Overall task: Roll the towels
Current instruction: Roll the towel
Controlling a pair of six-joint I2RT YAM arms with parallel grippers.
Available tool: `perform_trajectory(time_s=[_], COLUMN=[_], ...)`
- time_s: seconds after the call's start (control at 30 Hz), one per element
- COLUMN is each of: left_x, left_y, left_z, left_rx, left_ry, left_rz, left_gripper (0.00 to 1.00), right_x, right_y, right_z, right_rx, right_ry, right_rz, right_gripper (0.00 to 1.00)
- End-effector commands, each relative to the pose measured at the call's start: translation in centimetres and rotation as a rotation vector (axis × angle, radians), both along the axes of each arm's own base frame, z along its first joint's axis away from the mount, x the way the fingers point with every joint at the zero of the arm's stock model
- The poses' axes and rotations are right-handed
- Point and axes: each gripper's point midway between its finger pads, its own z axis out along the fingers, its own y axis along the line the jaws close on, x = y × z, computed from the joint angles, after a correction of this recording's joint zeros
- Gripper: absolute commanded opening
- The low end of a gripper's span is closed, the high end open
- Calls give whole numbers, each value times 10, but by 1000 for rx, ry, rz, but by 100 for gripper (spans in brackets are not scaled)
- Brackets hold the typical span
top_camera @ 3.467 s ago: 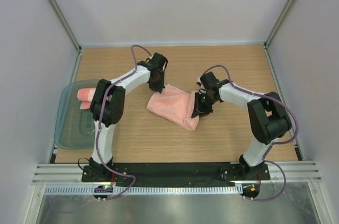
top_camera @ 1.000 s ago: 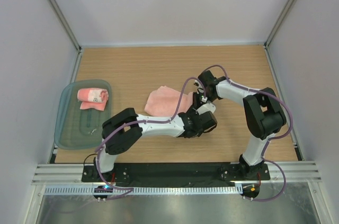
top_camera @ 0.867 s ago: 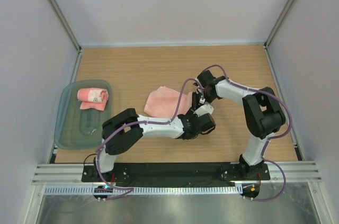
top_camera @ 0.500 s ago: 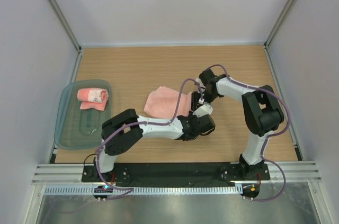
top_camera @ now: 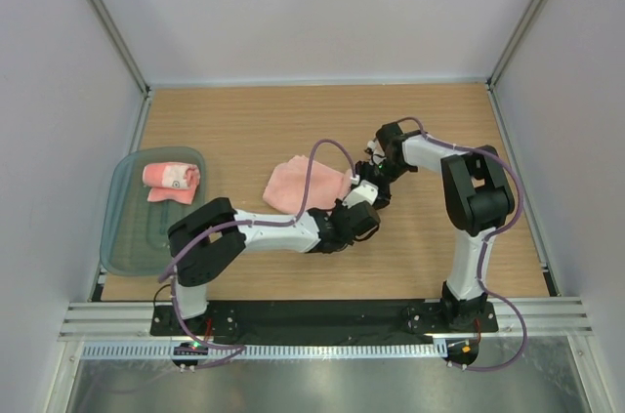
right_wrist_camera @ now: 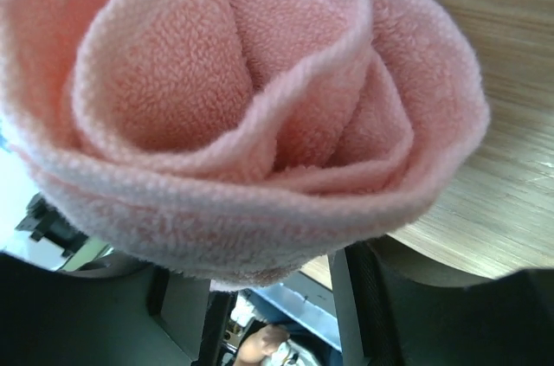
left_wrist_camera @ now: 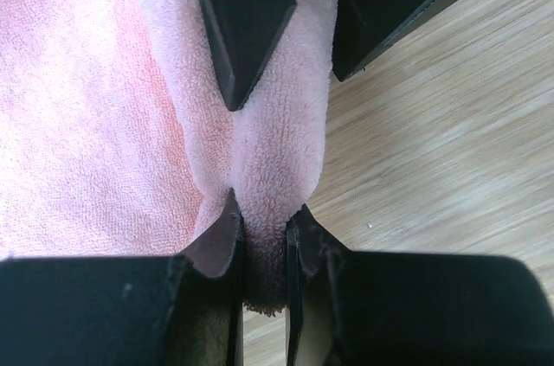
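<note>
A grey-green tray (top_camera: 122, 237) at the table's (top_camera: 234, 120) left edge holds one rolled towel (top_camera: 172, 180). Near the middle, a second towel (top_camera: 296, 185) lies on the wood, its right edge gathered into a ridge. The left tool (left_wrist_camera: 260, 221) is clenched on that ridge. The right tool (top_camera: 373, 181) straddles it just beyond; whether it grips cannot be told.

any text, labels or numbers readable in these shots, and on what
No readable text in any view.
Small white marks on the rolled towel in the tray: too small to read.
The other towel, seen close in both wrist views: plain pink terry, no print.
</note>
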Motion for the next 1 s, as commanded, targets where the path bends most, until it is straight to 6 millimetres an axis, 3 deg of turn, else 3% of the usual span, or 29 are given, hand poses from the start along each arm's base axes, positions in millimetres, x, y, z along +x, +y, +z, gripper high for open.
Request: perform_trajectory(time_s=[0.0,0.47,0.7,0.93,0.97], left_x=[-19,-31,-34,-37,-34], left_y=[29,52,56,41,51], left_z=[-4,14,20,35,28], left_rx=[40,-22,-42,-220,-242], left_ry=[87,115,121,206,235], left_rz=[6,17,28,29,56], left_gripper=[0,0,0,0,0], right_x=[58,101,101,103,104], right_y=[-32,-79,-87,-110,-112], right_z=[-12,-11,-21,0,11], right_rx=[-86,-197,-228,-265,-256], right_ry=[-144,-196,-184,-242,-270], right_rz=[-121,-226,-242,-318,-334], right_gripper=[56,55,24,23,24])
